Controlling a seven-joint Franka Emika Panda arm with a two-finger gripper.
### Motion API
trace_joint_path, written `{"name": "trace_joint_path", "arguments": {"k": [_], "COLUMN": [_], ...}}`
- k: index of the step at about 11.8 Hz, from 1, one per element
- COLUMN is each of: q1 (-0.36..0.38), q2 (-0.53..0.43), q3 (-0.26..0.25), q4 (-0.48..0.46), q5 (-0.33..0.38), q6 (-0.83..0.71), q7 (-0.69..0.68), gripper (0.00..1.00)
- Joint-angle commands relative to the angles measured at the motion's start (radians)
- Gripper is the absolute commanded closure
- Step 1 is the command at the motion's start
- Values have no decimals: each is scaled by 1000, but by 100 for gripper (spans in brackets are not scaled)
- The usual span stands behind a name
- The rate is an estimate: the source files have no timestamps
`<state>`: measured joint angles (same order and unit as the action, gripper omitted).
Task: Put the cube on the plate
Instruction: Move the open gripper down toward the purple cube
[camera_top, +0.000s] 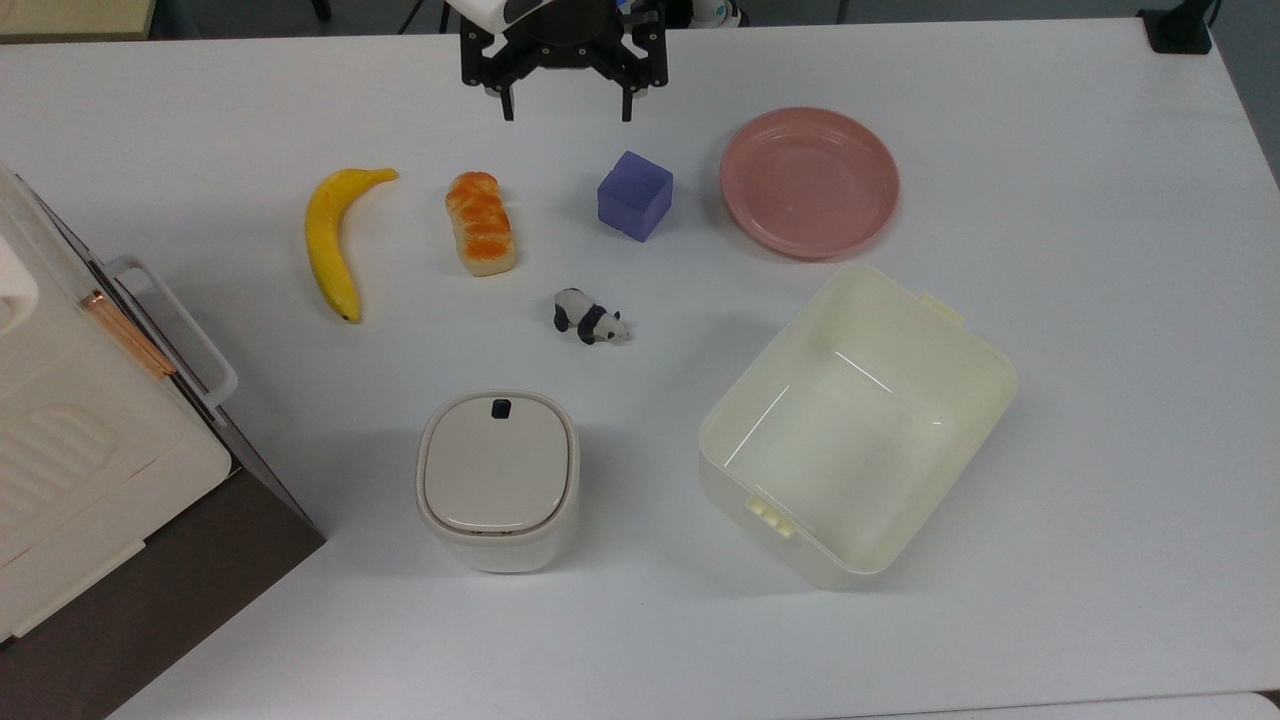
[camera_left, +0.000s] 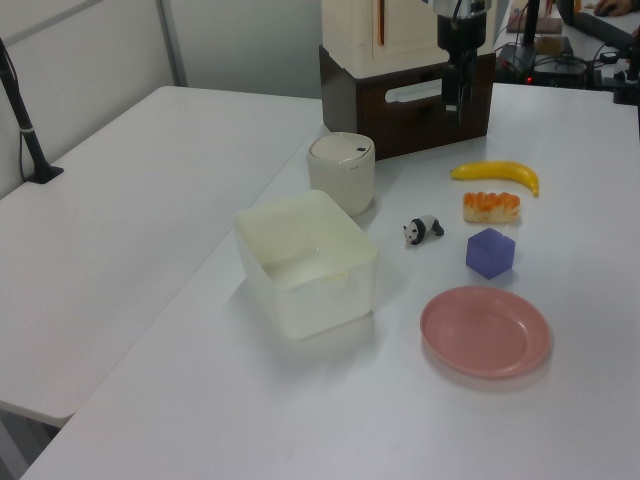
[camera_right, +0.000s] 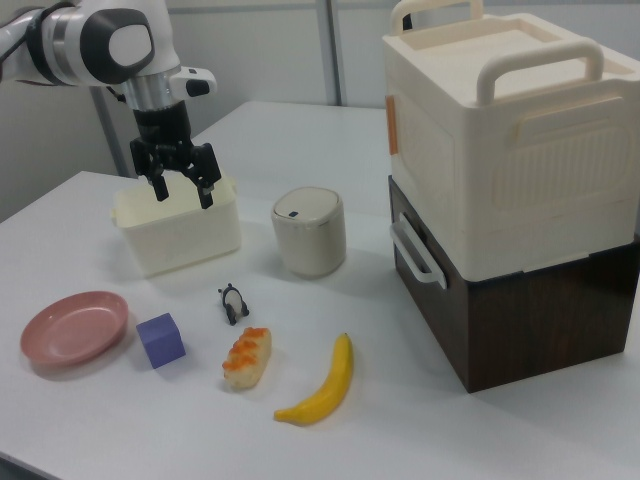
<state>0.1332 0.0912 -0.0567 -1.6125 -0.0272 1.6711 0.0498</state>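
cube (camera_top: 635, 195) is sitting on the white surface (camera_top: 1050, 300), purple-blue and flat on its base, just beside the pink plate (camera_top: 809, 182) but not touching it; the plate is lying to the cube's right in the top view, with nothing in it. on the cube's other side in the top view a bread roll (camera_top: 481, 222) is lying close by, and further toward the top view's left a banana (camera_top: 332, 238) is curving along the surface. a small panda figure (camera_top: 590, 317) is standing below the cube in the top view, apart from everything else.

the hand (camera_top: 564, 108) is hanging in the air above the surface at the top view's upper edge, fingers pointing down and spread wide apart, gripping nothing. it is hovering between the roll and the cube as the top view shows them, and well clear of both. in the right view the hand (camera_right: 181, 190) is showing in front of the cream tub (camera_right: 180, 228), high off the surface.

the cream tub is sitting open, close to the plate's lower edge in the top view. a small lidded cream container (camera_top: 497, 480) is standing to the tub's left in the top view. a large cream box with handles (camera_right: 510, 130) is resting on a dark brown base (camera_right: 520, 300) at the right view's right
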Motion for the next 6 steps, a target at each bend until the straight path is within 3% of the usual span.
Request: {"name": "trace_joint_path", "arguments": {"k": [1, 6], "q1": [11, 35], "q2": [-8, 2], "q3": [-8, -6], "q4": [-9, -20], "q5": [4, -2], "q6": [18, 16], "q7": [19, 7], "gripper": [0, 0]}}
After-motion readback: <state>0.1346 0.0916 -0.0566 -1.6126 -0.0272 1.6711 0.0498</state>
